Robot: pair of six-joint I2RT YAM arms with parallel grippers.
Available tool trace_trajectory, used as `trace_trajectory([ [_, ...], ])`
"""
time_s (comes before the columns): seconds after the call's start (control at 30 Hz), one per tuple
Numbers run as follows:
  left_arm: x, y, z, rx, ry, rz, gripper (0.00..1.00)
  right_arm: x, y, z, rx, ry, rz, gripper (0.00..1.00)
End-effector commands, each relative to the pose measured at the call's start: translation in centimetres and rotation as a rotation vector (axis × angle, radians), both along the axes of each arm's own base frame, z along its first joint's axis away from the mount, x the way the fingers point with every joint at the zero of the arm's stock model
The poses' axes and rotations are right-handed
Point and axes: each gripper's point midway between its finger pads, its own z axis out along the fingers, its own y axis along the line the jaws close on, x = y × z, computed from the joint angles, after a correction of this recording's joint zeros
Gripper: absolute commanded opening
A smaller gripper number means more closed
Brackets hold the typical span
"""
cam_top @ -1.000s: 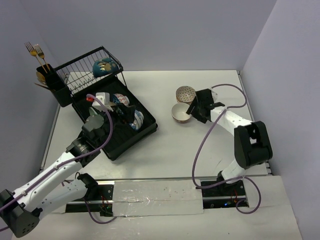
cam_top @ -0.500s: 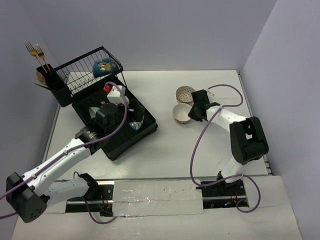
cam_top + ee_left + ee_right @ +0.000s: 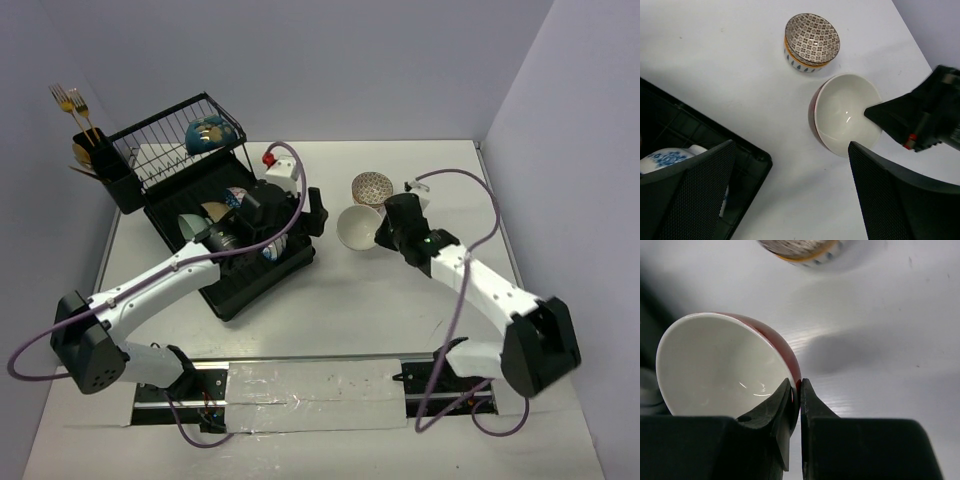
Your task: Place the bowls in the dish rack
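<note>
My right gripper (image 3: pixel 381 231) (image 3: pixel 797 390) is shut on the rim of a red bowl with a white inside (image 3: pixel 356 228) (image 3: pixel 715 365) (image 3: pixel 845 120). One finger is inside the rim and one outside. The bowl is tilted, with its opening turned toward the dish rack (image 3: pixel 252 287). A brown-patterned bowl (image 3: pixel 372 186) (image 3: pixel 811 42) (image 3: pixel 800 251) sits on the table just behind it. My left gripper (image 3: pixel 314 212) (image 3: pixel 791 150) hangs open and empty over the table between the rack's right corner (image 3: pixel 749 156) and the red bowl. Several bowls (image 3: pixel 240 197) lie in the rack's tray, and a teal one (image 3: pixel 210 133) sits in the wire basket.
A black utensil cup with gold forks (image 3: pixel 96 152) stands at the rack's far left. A blue-patterned bowl (image 3: pixel 670 158) shows in the tray's corner. Walls close off the table at the back and right.
My right gripper has shut on the red bowl's rim and tipped it up, moving slightly left. My left arm has swung right from over the tray to past the rack's right edge.
</note>
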Motion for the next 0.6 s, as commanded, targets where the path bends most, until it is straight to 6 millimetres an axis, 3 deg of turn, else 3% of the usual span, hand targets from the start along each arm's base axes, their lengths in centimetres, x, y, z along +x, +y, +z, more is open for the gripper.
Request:
trace_trajectory([
  [0.0, -0.4, -2.0, 2.6, -0.041, -0.013, -0.035, 0.99, 1.0, 1.0, 7.0, 0.096, -0.248, -0.001, 0.0],
  [0.17, -1.4, -4.7, 2.5, -0.021, -0.011, -0.074, 0.99, -0.6, 1.3, 10.1, 0.146, -0.339, 0.005, 0.0],
  [0.3, -1.2, -5.4, 2.0, 0.045, -0.014, -0.046, 0.94, -1.1, 1.0, 11.6, 0.139, -0.378, 0.001, 0.0],
  [0.57, 0.1, -5.8, 1.0, 0.134, -0.021, 0.009, 0.6, -1.2, 1.4, 11.8, 0.124, -0.38, 0.004, 0.0],
])
